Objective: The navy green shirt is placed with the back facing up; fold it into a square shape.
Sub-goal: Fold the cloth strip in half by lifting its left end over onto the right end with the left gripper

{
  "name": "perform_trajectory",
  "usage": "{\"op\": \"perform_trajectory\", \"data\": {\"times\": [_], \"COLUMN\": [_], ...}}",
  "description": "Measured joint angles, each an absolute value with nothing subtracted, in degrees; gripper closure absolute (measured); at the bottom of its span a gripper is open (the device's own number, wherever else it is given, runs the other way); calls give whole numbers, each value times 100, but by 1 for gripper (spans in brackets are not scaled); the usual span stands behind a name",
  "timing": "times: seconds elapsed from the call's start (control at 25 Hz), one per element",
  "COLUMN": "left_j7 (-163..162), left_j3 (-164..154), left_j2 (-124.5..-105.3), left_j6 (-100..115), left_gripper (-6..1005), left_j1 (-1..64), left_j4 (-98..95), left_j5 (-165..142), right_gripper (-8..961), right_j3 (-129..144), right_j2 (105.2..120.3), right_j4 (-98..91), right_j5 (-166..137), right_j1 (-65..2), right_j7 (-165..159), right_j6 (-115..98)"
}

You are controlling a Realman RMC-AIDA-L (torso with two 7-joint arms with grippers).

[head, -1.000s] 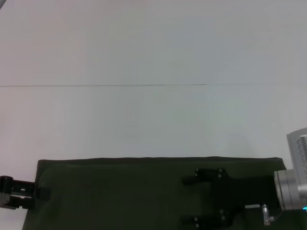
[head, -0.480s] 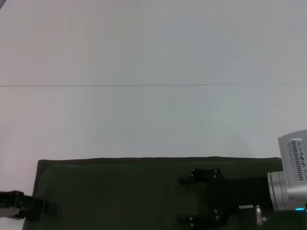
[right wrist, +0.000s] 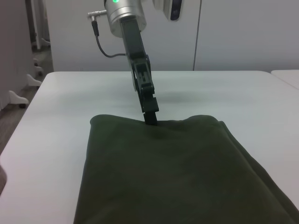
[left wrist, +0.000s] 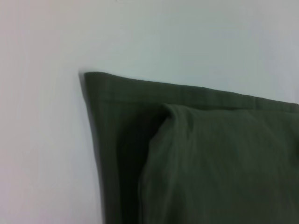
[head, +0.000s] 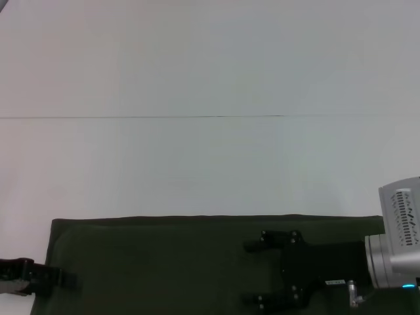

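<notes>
I'm looking at the navy green shirt (head: 170,262) lying flat along the near edge of the white tabletop (head: 210,164), already folded into a long band running from near the left edge toward the right edge. In the left wrist view its corner (left wrist: 93,81) is showing a folded layer sitting on top of a lower one, with a puffy ridge where the cloth doubles over.

The left gripper (head: 62,278) is sitting at the shirt's left end, with its tip right at the cloth edge. In the right wrist view I'm seeing that same left gripper (right wrist: 150,112) touching the far end of the shirt, fingers looking pressed together on the hem, though I can't tell if cloth is actually pinched between them.

The right gripper (head: 252,272) is hovering over the right half of the shirt, with its two fingers spread wide apart and nothing between them.
</notes>
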State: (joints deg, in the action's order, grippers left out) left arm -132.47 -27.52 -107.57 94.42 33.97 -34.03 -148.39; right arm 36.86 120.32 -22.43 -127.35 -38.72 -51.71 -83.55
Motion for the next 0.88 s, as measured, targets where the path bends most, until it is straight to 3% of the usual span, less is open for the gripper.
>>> {"op": "perform_trajectory", "data": {"times": [0.88], "left_j7": [-13422], "left_j3": [-2773], "left_j2": [-10698], "left_j6": [9317], "left_gripper": [219], "left_j1": [3332], "left_j4": [-3673], "left_j5": [-15005], "right_gripper": [47], "right_j3": [3648], "right_j2": [12032], "right_j4": [-2250], "right_j5": [-12707], "right_j1": [-3901], "right_j7": [-5185], "right_j6": [-8359]}}
